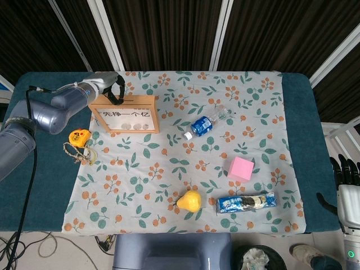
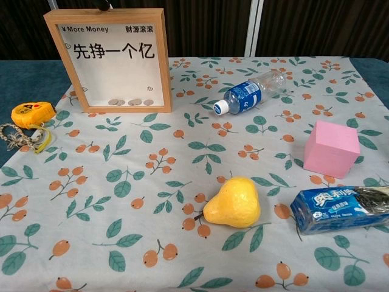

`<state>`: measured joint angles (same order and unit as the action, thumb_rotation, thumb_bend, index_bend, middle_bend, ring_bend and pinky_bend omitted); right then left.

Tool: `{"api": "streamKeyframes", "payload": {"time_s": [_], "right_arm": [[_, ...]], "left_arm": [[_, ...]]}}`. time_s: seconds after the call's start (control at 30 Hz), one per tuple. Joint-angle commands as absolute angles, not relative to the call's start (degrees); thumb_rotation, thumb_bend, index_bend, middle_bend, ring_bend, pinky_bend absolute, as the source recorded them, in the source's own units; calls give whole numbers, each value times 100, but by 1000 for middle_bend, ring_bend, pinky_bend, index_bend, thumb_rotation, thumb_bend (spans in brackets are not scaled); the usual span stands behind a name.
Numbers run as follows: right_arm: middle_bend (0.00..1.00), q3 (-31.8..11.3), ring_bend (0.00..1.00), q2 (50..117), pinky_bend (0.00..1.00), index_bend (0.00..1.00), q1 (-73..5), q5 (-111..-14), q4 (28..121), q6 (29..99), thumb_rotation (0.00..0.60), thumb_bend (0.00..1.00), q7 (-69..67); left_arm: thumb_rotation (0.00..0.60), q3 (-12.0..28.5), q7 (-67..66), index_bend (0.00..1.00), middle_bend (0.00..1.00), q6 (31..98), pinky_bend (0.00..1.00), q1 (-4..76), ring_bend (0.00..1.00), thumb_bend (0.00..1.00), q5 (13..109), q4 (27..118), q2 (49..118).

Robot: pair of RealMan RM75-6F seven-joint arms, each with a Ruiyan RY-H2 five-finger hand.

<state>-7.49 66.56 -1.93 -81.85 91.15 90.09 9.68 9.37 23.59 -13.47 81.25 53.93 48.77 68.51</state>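
A wooden-framed coin box [image 1: 125, 115] with a white front and Chinese lettering stands at the back left of the flowered cloth [image 1: 169, 169]. Several coins [image 2: 127, 102] lie at its bottom. My left hand [image 1: 115, 89] hovers at the box's top edge near its left corner, dark fingers curved down over it. Whether anything is pinched there is hidden. In the chest view only a dark fingertip [image 2: 104, 5] peeks above the box [image 2: 112, 58]. My right hand [image 1: 344, 171] hangs off the table at the far right, fingers straight and apart, holding nothing.
A yellow tape measure [image 1: 80, 137] and a coil of cord [image 1: 79, 153] lie left of the box. A plastic bottle [image 1: 205, 122] lies on its side mid-table. A pink cube [image 1: 241, 168], a yellow pear [image 1: 190, 200] and a blue cookie pack [image 1: 246, 202] sit toward the front.
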Motion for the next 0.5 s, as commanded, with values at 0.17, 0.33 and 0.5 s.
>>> {"api": "streamKeyframes", "payload": {"time_s": [0.17, 0.33, 0.5], "right_arm": [[0, -751, 0, 6653, 0, 79, -191, -8188, 9117, 9014, 600, 296, 969], [0, -752, 0, 6652, 0, 79, -189, -8177, 9123, 9009, 600, 296, 967], [0, -754, 0, 6650, 0, 79, -189, -8174, 9125, 9008, 600, 296, 970]], "left_arm": [[600, 875, 2417, 650, 112, -1371, 0, 8159, 0, 645, 5504, 4884, 6854], [600, 817, 2475, 612, 108, -1381, 0, 8194, 0, 631, 5578, 4874, 6860], [600, 778, 2543, 579, 101, -1373, 0, 8224, 0, 627, 5626, 4874, 6873]]}}
